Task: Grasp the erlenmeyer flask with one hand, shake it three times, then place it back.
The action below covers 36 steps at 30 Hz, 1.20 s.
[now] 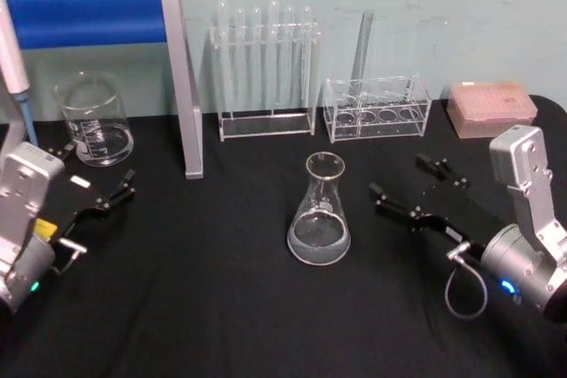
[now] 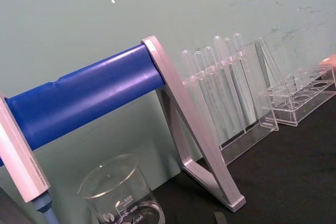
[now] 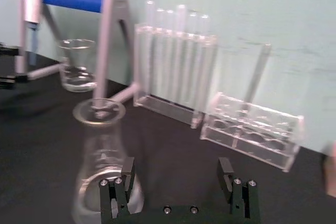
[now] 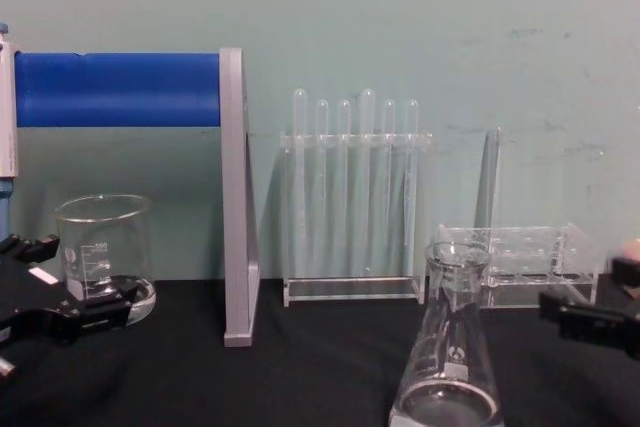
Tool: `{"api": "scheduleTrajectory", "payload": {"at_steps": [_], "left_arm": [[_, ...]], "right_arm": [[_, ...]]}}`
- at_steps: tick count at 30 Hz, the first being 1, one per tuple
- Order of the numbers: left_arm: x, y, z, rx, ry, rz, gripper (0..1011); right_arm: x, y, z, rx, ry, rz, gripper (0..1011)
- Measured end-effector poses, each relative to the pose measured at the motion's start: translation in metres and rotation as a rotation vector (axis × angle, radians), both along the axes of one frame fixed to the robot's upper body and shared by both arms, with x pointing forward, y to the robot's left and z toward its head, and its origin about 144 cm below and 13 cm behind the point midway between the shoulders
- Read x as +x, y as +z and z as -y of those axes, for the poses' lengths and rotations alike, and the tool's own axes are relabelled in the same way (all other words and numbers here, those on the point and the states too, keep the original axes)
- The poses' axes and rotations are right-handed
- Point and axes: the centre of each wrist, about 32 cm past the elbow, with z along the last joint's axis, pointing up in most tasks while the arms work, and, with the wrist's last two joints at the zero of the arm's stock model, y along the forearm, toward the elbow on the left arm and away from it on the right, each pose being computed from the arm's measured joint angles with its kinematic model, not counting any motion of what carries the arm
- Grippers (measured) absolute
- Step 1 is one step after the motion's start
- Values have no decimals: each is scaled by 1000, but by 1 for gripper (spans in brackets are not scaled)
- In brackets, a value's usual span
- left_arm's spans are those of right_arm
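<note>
The clear erlenmeyer flask (image 1: pixel 319 210) stands upright on the black table (image 1: pixel 230 307), near its middle, with a little clear liquid at its base. My right gripper (image 1: pixel 416 185) hovers just to the flask's right, open and apart from it, holding nothing. In the right wrist view the flask (image 3: pixel 100 156) sits off to one side of the open right gripper (image 3: pixel 176 177), not between the fingers. From the chest, the flask (image 4: pixel 450 347) is low at centre-right and the right gripper (image 4: pixel 585 295) is at the right edge. My left gripper (image 1: pixel 96 170) rests open at the far left.
A glass beaker (image 1: pixel 93 121) stands beside the left gripper, under a stand with a blue bar (image 1: pixel 89 15). A rack of test tubes (image 1: pixel 266 68), a lower clear rack (image 1: pixel 376 108) and a pink tip box (image 1: pixel 492 108) line the back wall.
</note>
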Motion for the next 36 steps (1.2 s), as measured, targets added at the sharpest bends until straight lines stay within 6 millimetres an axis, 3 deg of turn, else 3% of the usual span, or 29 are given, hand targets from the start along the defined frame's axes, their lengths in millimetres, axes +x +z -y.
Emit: {"api": "scheduleTrajectory", "payload": {"at_steps": [17,36], "left_arm": [[0,0,0,0,0,0,1001],[0,0,0,0,0,0,1001]], "right_arm": [[28,-17,-7,-157,-161,120,1002],[34,-22,-10,-211,-191,156,1002]]}}
